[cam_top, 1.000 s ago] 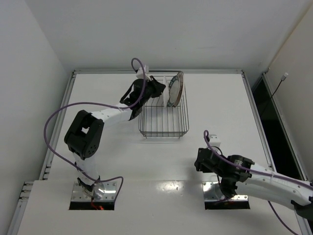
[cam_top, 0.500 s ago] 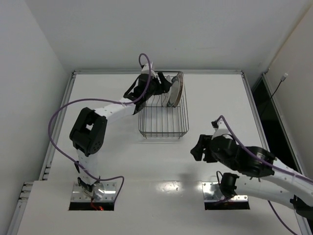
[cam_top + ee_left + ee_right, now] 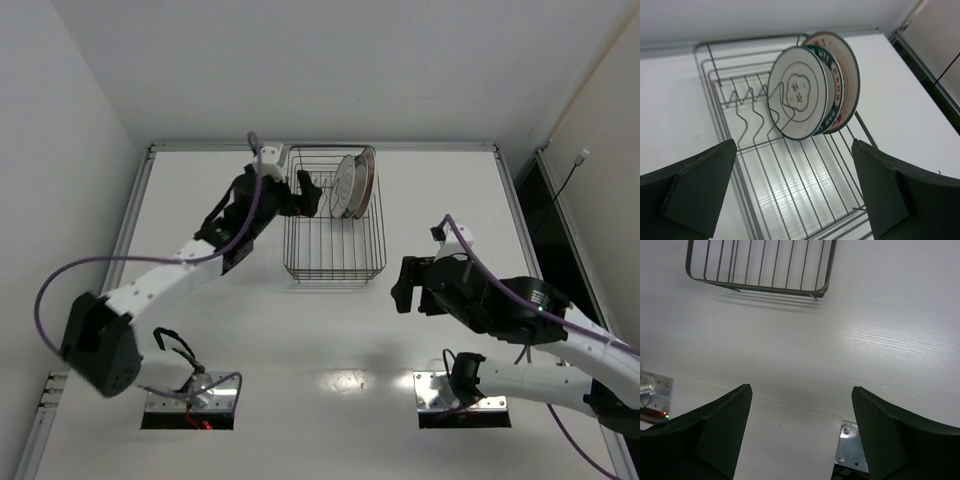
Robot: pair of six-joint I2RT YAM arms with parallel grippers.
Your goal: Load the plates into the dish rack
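Three plates (image 3: pixel 805 90) stand on edge at the far right end of the rack (image 3: pixel 333 277), clear only from the left wrist. The left gripper (image 3: pixel 308 194) hangs released just left of them. The right gripper (image 3: pixel 801 390), also spread and empty, sees only the rack's near edge.

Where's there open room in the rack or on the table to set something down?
Free: the dish rack has a bare wire floor across its near half, up to the front rim. The table between rack and right gripper is bare too. Crowded: the rack's far right end, where three plates stand, with the open left gripper hovering just left of them.
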